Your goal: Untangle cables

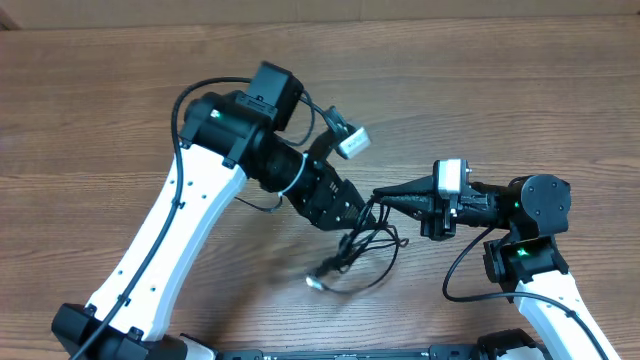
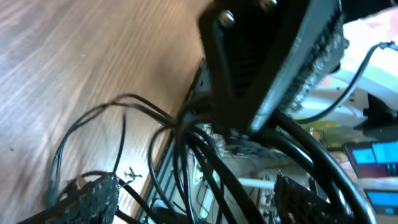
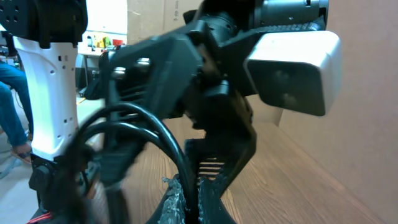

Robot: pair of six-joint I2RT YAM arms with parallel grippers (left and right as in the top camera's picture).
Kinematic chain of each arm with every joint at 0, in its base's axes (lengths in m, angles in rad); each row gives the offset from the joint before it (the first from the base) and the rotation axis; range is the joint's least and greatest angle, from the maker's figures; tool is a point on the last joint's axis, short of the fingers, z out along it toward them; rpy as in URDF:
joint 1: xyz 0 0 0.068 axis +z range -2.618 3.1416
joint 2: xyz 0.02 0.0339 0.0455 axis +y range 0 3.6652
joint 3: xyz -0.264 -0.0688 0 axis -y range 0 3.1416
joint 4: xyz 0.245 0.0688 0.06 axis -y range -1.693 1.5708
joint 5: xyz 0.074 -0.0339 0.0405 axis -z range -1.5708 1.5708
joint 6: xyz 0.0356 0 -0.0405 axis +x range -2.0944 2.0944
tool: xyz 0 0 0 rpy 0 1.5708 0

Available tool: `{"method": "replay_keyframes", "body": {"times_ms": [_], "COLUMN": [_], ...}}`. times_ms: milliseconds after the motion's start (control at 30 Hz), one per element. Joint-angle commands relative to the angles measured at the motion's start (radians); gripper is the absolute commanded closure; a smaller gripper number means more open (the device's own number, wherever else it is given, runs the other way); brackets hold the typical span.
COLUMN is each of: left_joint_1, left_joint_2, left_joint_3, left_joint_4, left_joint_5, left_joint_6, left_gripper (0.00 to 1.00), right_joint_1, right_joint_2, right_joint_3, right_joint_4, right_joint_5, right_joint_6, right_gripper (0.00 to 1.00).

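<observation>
Left gripper (image 2: pixel 196 200) stands wide, its two pads at either side of the wrist view with nothing clamped between them. Strands of the cables (image 1: pixel 362 245) run through the gap, and I cannot tell whether any touches a pad. Almost nose to nose with it, the right gripper (image 1: pixel 384 199) is closed. In its own wrist view a black cord arches down into the seam between the pressed fingers, so it appears to pinch one strand close to where several loops converge. The cables hang in the air just below the two tips as a single knot of overlapping loops. One silver-tipped plug (image 1: pixel 314 282) dangles above the wood at the bundle's near left side. No cord lies apart from the others, so I judge the work barely begun: one strand is gripped and nothing is separated yet. Every loop has yet to be drawn out and laid on its own. Room close in is tight, with the grippers nearly touching and the left arm (image 1: pixel 170 225) slanting across the near left of the table (image 1: pixel 90 90). The right arm's own thicker cable (image 1: pixel 455 270) hangs in a loop near its base and should not be mistaken for the bundle. Farther out the wood is bare to the left, to the right and towards the far edge along the top of the overhead view. Drawing strands sideways or away therefore looks the freest course.
</observation>
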Motion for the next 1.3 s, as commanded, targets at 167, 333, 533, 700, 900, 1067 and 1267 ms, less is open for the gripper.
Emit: {"method": "replay_keyframes", "body": {"times_ms": [167,333,533,700,900,1067,1267], "left_joint_1": [-0.019,-0.019,-0.019,-0.019,-0.019,-0.019,-0.019], "left_joint_2": [-0.014,-0.014,-0.014,-0.014,-0.014,-0.014,-0.014], "left_joint_3": [0.024,0.024,0.024,0.024,0.024,0.024,0.024], "left_joint_4": [-0.035,-0.037,-0.071,-0.108,-0.129,-0.132,-0.124], "left_joint_5": [-0.06,-0.069,-0.13,-0.138,-0.134,-0.138,-0.138], "left_joint_6": [0.026,0.026,0.026,0.03,0.031,0.043,0.048], "left_gripper": [0.53,0.61,0.6,0.52,0.44,0.52,0.61], "right_joint_1": [-0.001,-0.001,-0.001,-0.001,-0.001,-0.001,-0.001], "right_joint_2": [0.008,0.008,0.008,0.008,0.01,0.01,0.01], "right_joint_3": [0.01,0.01,0.01,0.01,0.01,0.01,0.01], "right_joint_4": [-0.003,-0.004,-0.004,-0.003,-0.006,-0.011,-0.01], "right_joint_5": [0.043,0.054,0.063,0.092,0.092,0.092,0.092], "right_joint_6": [0.004,0.004,0.003,0.003,0.003,0.003,0.003], "right_gripper": [0.96,0.96,0.96,0.96,0.96,0.96,0.96]}}
